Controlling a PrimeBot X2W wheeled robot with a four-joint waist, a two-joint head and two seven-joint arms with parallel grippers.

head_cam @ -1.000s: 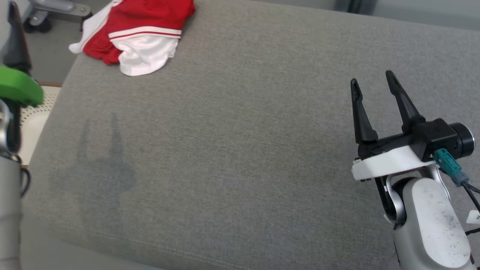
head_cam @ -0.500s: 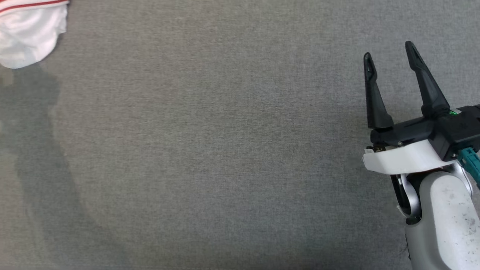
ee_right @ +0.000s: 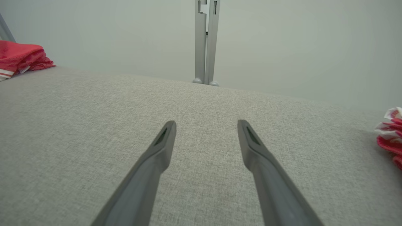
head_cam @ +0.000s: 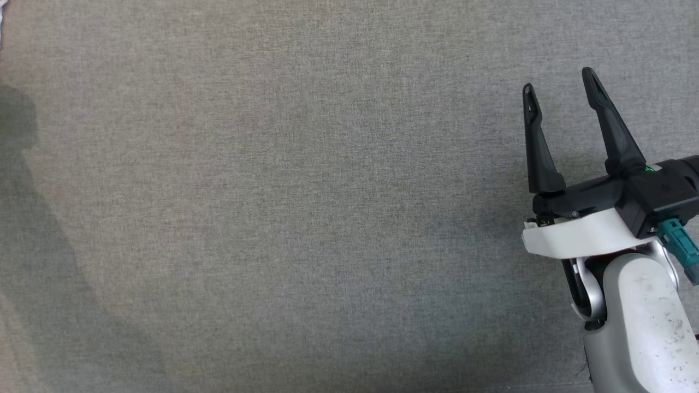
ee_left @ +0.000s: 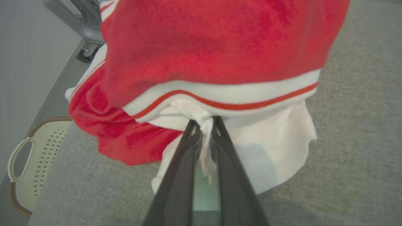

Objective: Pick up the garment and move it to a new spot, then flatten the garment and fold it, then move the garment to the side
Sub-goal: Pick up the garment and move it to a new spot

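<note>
- Left gripper [ee_left: 205, 122] clamps white fabric of the garment [ee_left: 213, 47]; right gripper [head_cam: 558, 81] fingers apart, holding nothing.
- Garment sits bunched near the grey surface [ee_left: 361, 125] edge.
- We judge it soft, light, floppy; grab hem corners.

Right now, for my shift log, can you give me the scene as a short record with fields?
surface: grey fabric, wide and flat
garment: red and white, bunched near the surface's edge
left gripper: shut on the garment's white part
right gripper: open, holding nothing, over bare grey fabric
basket: pale, perforated, below the surface's edge near the garment
</note>
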